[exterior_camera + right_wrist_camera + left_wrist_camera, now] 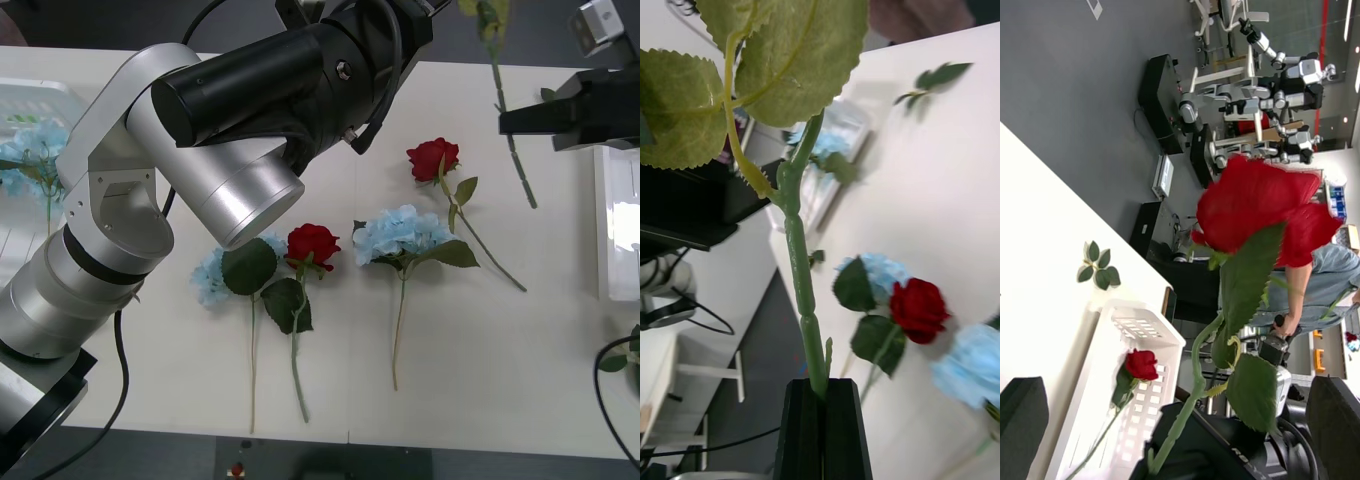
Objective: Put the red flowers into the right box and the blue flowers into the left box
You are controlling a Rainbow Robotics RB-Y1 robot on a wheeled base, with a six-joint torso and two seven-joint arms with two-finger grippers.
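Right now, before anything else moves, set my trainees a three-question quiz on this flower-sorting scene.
1. True or false: the right hand is shut on a rose stem.
2. How many red roses lie loose on the table? A one, B two, C four.
3. Fill in: the left hand, raised near the held rose's bloom, is ___.

Key: 1 true; 2 B; 3 open.
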